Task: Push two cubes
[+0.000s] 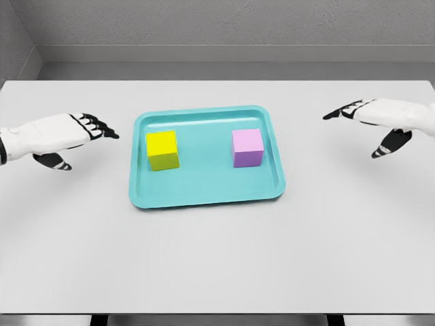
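A yellow cube (162,150) sits in the left half of a teal tray (204,193), and a pink cube (247,147) sits in the right half. They are well apart from each other. My left hand (88,130) hovers left of the tray, fingers stretched toward the yellow cube, holding nothing. On the far right my right hand (360,117) is also outstretched with fingers pointing left toward the tray, a clear gap away from it.
The tray lies in the middle of a wide white table (217,265). A grey wall runs behind the table's far edge.
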